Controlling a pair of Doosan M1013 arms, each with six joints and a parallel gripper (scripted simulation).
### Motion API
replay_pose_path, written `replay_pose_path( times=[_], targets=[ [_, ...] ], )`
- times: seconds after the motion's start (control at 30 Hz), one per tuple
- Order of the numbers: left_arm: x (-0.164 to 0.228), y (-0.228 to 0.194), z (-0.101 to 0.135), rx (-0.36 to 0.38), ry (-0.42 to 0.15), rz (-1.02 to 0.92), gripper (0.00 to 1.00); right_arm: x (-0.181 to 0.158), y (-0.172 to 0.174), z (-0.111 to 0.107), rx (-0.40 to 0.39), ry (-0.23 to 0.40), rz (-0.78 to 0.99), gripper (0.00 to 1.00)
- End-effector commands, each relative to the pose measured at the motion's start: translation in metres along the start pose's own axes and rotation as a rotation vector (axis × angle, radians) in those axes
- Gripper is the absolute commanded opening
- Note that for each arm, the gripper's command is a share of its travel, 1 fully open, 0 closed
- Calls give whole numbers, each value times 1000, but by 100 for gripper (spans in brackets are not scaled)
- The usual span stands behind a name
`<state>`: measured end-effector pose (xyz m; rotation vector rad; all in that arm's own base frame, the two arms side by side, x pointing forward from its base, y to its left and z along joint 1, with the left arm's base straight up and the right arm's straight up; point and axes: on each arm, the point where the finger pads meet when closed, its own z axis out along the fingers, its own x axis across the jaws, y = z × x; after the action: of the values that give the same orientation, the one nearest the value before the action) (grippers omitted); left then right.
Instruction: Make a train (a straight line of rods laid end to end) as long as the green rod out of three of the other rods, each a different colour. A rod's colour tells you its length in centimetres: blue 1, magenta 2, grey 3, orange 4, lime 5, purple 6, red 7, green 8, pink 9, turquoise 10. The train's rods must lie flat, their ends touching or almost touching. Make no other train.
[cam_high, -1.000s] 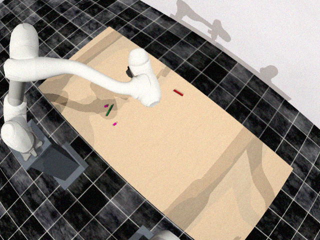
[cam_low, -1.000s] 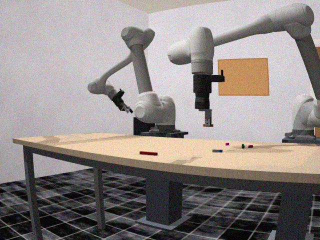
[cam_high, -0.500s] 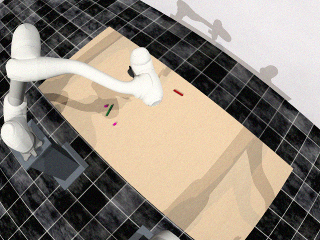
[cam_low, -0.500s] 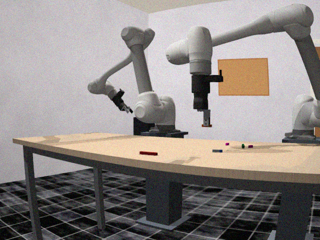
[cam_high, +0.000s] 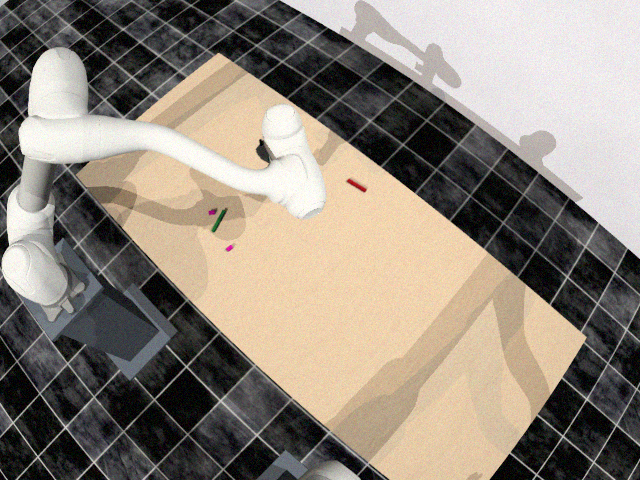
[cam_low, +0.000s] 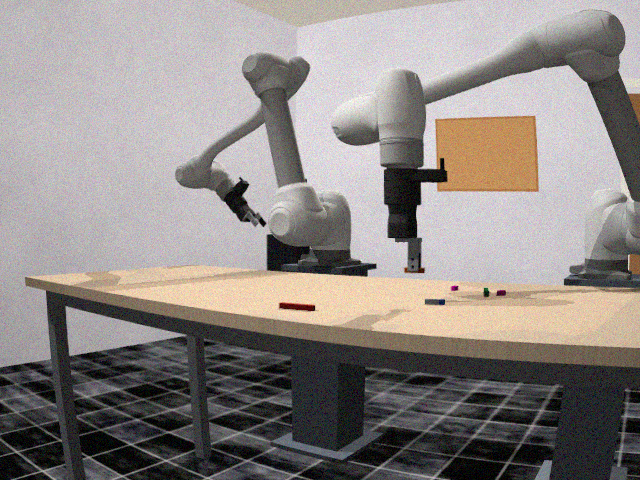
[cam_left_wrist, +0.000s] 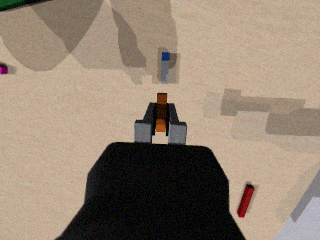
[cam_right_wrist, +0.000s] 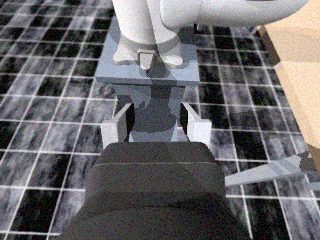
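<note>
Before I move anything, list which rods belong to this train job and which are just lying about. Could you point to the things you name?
For the job:
- orange rod (cam_left_wrist: 161, 97), in the left pincer (cam_low: 414, 268) (cam_left_wrist: 161, 112)
- grey rod (cam_low: 432, 301) (cam_left_wrist: 164, 73)
- blue rod (cam_low: 442, 302) (cam_left_wrist: 165, 56)
- green rod (cam_high: 219, 220) (cam_low: 486, 292), the length guide

Lying about:
- red rod (cam_high: 356, 185) (cam_low: 296, 306) (cam_left_wrist: 246, 201)
- magenta rod (cam_high: 212, 211) (cam_low: 500, 292) near the green
- other magenta rod (cam_high: 229, 248) (cam_low: 454, 287) (cam_left_wrist: 3, 69)

Orange rod (cam_left_wrist: 161, 114) now lower
</note>
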<state>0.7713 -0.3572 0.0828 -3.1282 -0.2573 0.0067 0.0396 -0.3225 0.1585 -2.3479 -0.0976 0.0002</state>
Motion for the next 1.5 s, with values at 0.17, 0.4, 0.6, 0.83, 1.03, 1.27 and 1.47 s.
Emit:
replay_pose_path(
  times=[0.17,0.4,0.6,0.83,1.03,1.27,1.47],
  targets=[
    [3,-1,36,-3,3,-7,24,2,0,0,-7,11,-1,100],
    [3,-1,51,-3,3,-7,24,2,0,0,-7,11,-1,100],
    [4,0,52,-5,5,-7,24,2,0,0,-7,11,-1,100],
    [4,0,50,-6,7,-7,24,2,0,0,-7,11,-1,100],
    [4,0,50,-6,7,-7,24,2,0,0,-7,11,-1,100],
    [4,0,50,-6,7,-7,24,2,0,0,-7,11,-1,100],
    [4,0,50,-6,7,-7,24,2,0,0,-7,11,-1,100]
  ],
)
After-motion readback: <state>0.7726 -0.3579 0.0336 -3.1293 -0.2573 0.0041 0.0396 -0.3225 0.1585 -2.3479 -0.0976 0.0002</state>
